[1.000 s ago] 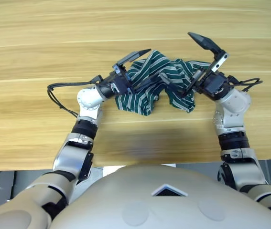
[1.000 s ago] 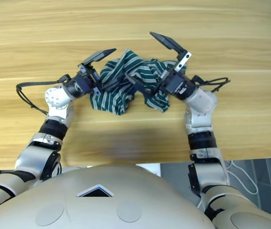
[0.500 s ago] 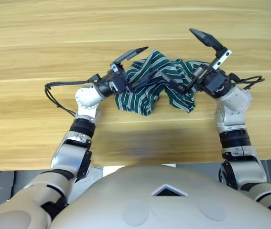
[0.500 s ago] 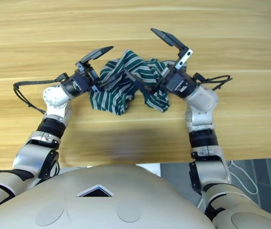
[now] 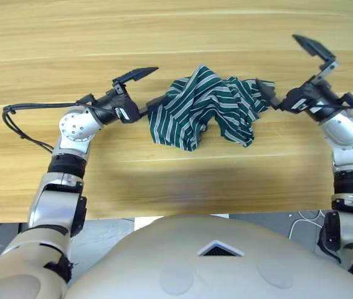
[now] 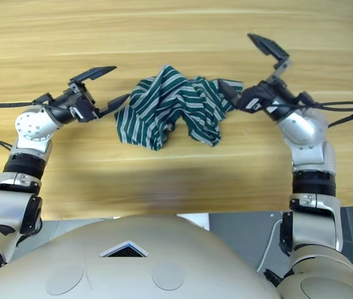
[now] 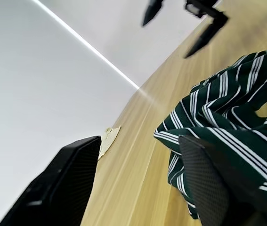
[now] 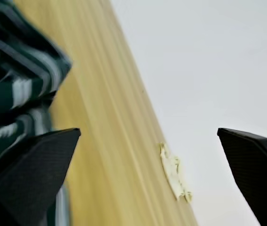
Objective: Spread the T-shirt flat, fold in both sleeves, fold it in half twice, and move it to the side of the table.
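A dark green T-shirt [image 5: 204,109] with white stripes lies crumpled in a heap on the middle of the wooden table [image 5: 176,31]. My left gripper [image 5: 154,86] is open just left of the heap, its lower finger reaching the shirt's left edge. My right gripper [image 5: 277,61] stands open at the heap's right edge, one finger raised high and the lower one by the cloth. Neither holds anything. In the left wrist view the striped cloth [image 7: 232,127] lies against one of the fingers [image 7: 204,183]. The right wrist view has the cloth [image 8: 15,80] beside a finger [image 8: 29,169].
Bare wood stretches to the left, right and far side of the heap. The table's near edge [image 5: 164,215] runs close in front of the shirt. A small pale scrap [image 7: 107,139] sits at the table's far edge.
Both arms have swung outward from over the heap, the left gripper to the left and the right gripper to the right. Both stay open. The shirt has kept its shape.
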Robot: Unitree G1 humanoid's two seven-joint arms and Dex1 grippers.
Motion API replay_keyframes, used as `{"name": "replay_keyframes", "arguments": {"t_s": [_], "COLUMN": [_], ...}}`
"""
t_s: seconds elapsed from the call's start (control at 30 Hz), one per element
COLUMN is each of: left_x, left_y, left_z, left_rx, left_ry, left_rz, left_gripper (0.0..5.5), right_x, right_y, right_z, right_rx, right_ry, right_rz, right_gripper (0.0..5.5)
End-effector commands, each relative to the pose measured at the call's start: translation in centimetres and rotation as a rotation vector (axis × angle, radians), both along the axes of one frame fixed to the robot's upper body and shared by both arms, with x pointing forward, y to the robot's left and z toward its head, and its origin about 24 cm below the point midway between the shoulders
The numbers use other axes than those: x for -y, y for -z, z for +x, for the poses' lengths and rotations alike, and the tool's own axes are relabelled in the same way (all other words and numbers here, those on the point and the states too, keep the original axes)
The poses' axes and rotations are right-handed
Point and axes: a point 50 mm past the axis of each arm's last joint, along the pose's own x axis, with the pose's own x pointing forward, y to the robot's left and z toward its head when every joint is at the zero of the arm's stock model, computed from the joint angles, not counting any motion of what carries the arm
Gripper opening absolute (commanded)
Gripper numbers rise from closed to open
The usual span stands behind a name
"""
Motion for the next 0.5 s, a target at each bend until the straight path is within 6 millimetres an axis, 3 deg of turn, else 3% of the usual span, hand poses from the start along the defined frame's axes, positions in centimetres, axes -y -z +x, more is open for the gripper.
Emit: {"name": "replay_keyframes", "arguments": {"t_s": [0.03,0.3,0.5], "left_x": [0.4,0.9,-0.1], "left_y": [3.3,6.5,8.8], "left_z": [-1.2,-3.0,-3.6], "left_rx": [-0.153,-0.285,-0.345], "left_ry": [0.028,0.088,0.070], "left_rz": [0.132,0.291,0.493], "left_gripper": [3.08,3.08,3.08], "right_x": [0.2,0.9,1.3], "right_y": [2.1,5.6,6.1], "right_z": [0.6,1.6,1.4], "right_rx": [-0.065,-0.168,-0.181], "right_ry": [0.061,0.161,0.165], "right_rz": [-0.080,-0.179,-0.170], "right_gripper": [5.38,5.38,5.38]}}
